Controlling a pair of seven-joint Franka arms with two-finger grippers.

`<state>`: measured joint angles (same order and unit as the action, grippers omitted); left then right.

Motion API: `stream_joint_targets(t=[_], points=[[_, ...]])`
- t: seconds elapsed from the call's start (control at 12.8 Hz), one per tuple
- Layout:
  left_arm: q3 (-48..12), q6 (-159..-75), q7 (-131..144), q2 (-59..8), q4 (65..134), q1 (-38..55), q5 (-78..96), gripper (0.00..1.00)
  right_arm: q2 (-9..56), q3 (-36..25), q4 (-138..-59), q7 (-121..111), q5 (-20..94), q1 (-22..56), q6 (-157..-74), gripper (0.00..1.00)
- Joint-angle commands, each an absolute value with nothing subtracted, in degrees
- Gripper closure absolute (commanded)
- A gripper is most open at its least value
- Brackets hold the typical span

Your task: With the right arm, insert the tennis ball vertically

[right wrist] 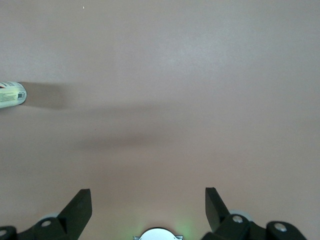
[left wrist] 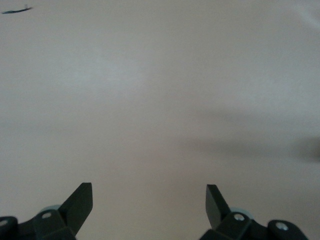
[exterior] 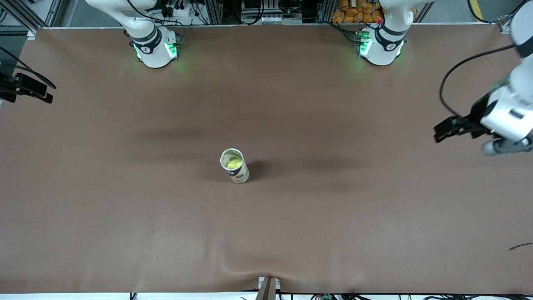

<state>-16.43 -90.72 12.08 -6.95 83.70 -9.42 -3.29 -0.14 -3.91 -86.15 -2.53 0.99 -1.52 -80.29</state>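
Observation:
A cylindrical can stands upright in the middle of the brown table, its mouth open at the top. The yellow-green tennis ball sits inside it, just below the rim. My right gripper hangs over the right arm's end of the table, well away from the can; in the right wrist view it is open and empty, and the can shows at the picture's edge. My left gripper moves over the left arm's end of the table, and in the left wrist view it is open and empty.
A small dark scrap lies on the table at the left arm's end, near the front camera; it also shows in the left wrist view. The right arm's base shows under the right gripper. A bracket sits at the front edge.

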Motion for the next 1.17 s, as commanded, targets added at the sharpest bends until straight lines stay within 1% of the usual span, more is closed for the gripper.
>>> stream_joint_targets(t=[0.0,0.08,0.16,0.55,1.09], points=[[-5.93,-85.27,7.05,-2.82,84.64,-1.09,-1.07,0.00,-0.09,-3.52,-85.25,-1.93,0.26,-2.11,-79.81,0.00],[-3.10,-84.21,6.68,-1.86,85.25,1.47,-0.53,0.00,-0.09,-3.60,-85.25,-1.93,0.35,-2.11,-79.72,0.00],[-2.47,-84.11,6.42,-0.45,86.56,2.19,-0.53,0.00,-0.09,-3.60,-85.25,-1.85,0.44,-2.11,-79.63,0.00],[-2.64,-84.46,5.71,6.31,93.41,2.20,-0.53,0.00,-0.09,-3.43,-85.34,-1.85,0.79,-1.76,-79.63,0.00],[-2.29,-82.98,5.98,6.15,91.41,1.67,-0.61,0.00,-0.09,-3.43,-85.34,-1.85,0.88,-1.76,-79.63,0.00]])
